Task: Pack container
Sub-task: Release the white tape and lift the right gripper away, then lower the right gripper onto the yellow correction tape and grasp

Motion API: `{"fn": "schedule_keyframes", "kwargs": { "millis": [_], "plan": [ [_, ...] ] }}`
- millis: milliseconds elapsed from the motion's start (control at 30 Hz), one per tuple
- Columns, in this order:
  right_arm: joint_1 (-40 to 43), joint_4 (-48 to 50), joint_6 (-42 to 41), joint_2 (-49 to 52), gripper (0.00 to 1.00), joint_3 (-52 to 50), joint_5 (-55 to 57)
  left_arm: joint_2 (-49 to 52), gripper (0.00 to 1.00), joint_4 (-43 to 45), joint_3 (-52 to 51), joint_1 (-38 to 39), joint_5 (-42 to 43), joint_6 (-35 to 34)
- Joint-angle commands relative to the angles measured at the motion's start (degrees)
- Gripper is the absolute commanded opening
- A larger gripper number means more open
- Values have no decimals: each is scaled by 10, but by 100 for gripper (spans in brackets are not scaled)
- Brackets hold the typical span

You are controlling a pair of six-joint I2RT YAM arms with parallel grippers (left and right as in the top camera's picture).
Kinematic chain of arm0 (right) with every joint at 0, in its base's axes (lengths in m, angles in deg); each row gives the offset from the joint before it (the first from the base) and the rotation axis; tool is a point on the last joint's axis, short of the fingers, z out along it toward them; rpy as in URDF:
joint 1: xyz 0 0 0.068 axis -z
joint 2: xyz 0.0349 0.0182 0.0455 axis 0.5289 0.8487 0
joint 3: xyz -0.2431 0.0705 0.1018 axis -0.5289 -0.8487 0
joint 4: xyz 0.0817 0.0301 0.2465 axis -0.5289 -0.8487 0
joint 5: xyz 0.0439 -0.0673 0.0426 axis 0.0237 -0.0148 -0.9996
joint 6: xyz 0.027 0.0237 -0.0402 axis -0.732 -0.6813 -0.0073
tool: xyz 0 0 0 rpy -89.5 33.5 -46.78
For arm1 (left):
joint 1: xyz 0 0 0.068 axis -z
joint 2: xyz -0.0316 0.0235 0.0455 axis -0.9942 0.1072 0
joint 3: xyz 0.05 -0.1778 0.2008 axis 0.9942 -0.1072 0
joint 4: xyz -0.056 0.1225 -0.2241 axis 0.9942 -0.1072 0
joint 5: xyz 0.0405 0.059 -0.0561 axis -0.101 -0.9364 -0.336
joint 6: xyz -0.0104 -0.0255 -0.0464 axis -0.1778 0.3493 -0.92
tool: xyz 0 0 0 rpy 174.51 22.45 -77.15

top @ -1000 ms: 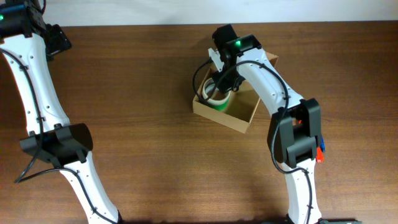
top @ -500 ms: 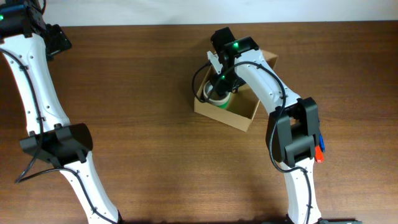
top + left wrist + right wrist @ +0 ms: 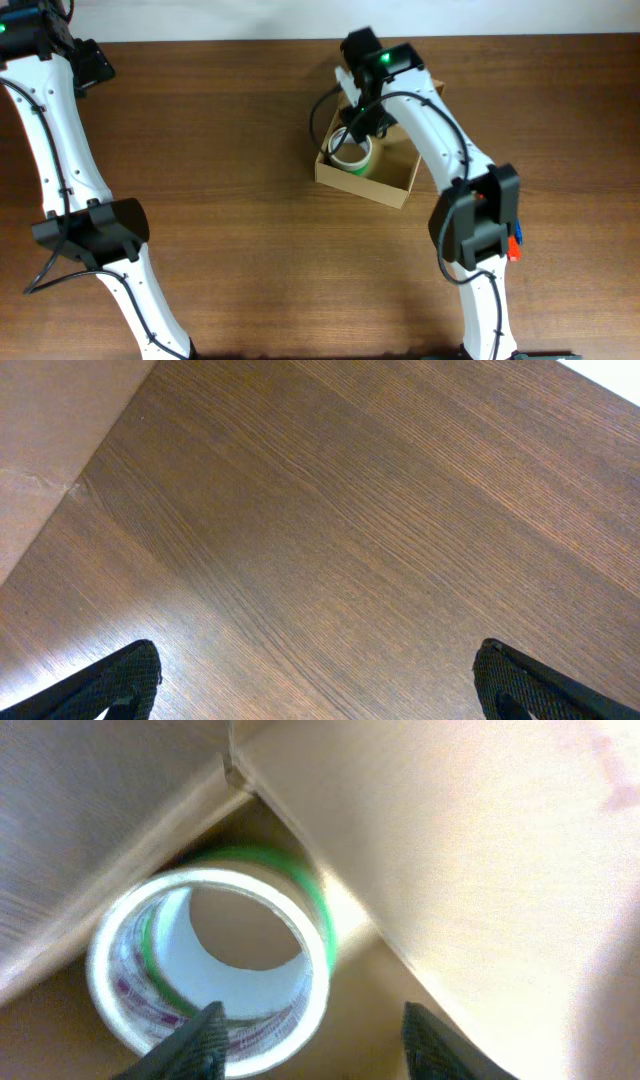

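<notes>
Right wrist view: closest to me are the two dark fingers [image 3: 205,1042] of the right pincer [image 3: 315,1025]. They stand apart with nothing clamped between them. Just beyond them a roll of tape [image 3: 150,990], white inside with a green edge, lies flat on the floor of the cardboard box [image 3: 480,870]. It is tucked into a corner where two brown walls meet, and its rim shows partly behind the left finger.

On the left wrist camera I see the left pincer [image 3: 315,685] spread wide, one tip at each lower corner of the view, over bare wood-grain counter [image 3: 330,530].

From overhead, the cardboard box [image 3: 365,188] sits on the counter right of centre, toward the far edge. It is turned a little askew with its top open. The roll of tape [image 3: 352,155] rests in its left end, the only thing I can make out inside. The right pincer [image 3: 358,128] hangs directly over the roll. Farthest off, the left pincer [image 3: 95,65] is at the far left corner, well apart from the box.
</notes>
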Motion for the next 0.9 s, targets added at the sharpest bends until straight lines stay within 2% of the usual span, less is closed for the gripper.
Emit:
{"fn": "schedule_keyframes", "kwargs": {
  "millis": [0,167,333,600,700,867],
  "plan": [
    [-3,-13,-5,-97,59,56,39,3,100,1,-2,-3,3,5],
    [19,-19,-8,-198,63,56,122,3,100,1,-2,-3,3,5],
    [133,-21,-38,-267,63,12,122,3,100,1,-2,-3,3,5],
    [339,18,-34,-322,63,-251,2,3,100,1,-2,-3,3,5],
    [366,37,-31,-323,63,-334,-38,3,100,1,-2,-3,3,5],
    [341,69,-32,-323,64,-446,-56,3,100,1,-2,-3,3,5]
  ]
}}
